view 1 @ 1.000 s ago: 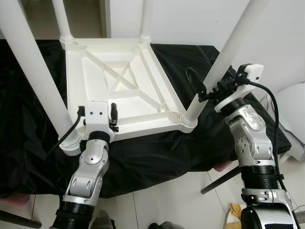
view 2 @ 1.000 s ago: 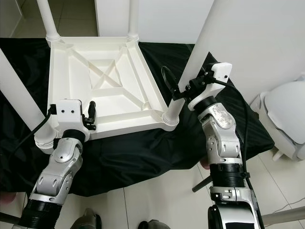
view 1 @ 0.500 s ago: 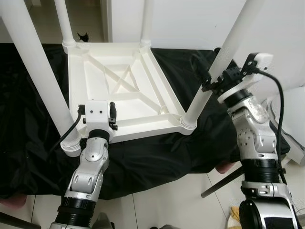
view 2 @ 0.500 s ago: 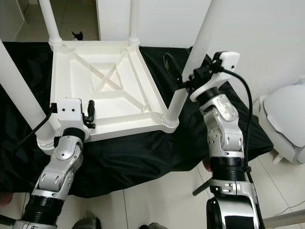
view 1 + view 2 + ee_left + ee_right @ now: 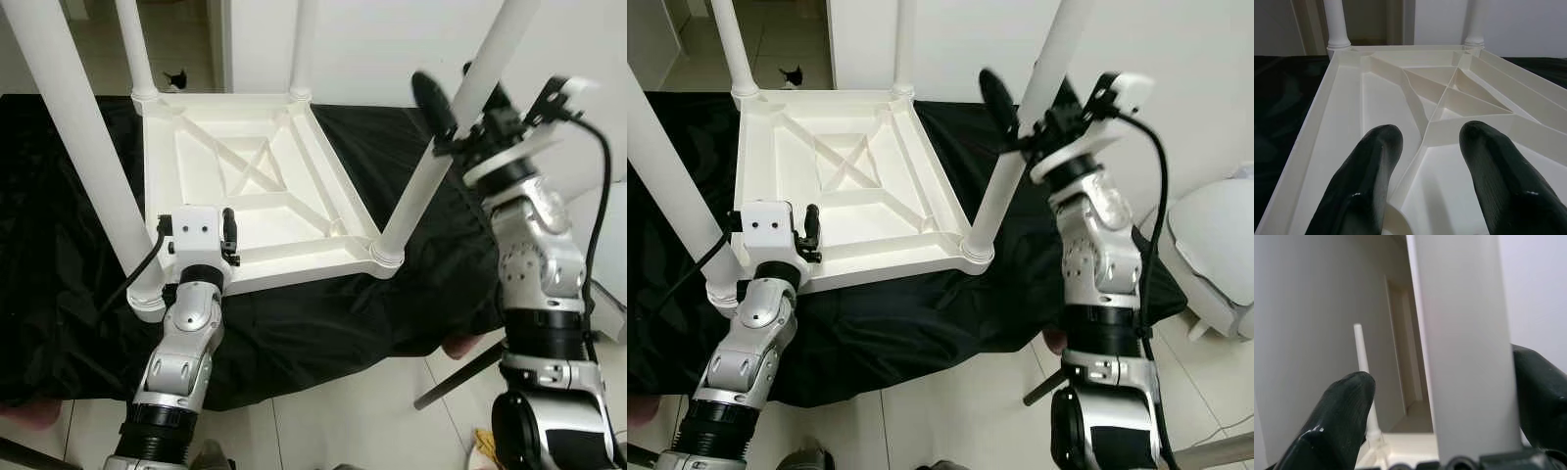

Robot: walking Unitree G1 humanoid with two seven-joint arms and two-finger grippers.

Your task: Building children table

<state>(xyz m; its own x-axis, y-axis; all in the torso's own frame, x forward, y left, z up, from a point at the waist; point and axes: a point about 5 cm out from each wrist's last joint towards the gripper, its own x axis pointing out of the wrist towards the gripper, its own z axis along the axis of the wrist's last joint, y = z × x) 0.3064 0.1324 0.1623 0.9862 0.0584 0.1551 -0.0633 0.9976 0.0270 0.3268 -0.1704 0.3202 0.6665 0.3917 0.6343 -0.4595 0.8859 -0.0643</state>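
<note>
Table (image 5: 255, 186) lies upside down at frame centre on black cloth (image 5: 323, 323). Right gripper (image 5: 460, 122), upper right, straddles a leg (image 5: 431, 166), fingers spread. Left gripper (image 5: 1427, 161), fingers apart, hovers over the table's near edge.

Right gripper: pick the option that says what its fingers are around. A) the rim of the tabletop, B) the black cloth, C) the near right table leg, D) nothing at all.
C: the right gripper has its black fingers on either side of the white table leg, well above the upturned tabletop.
</note>
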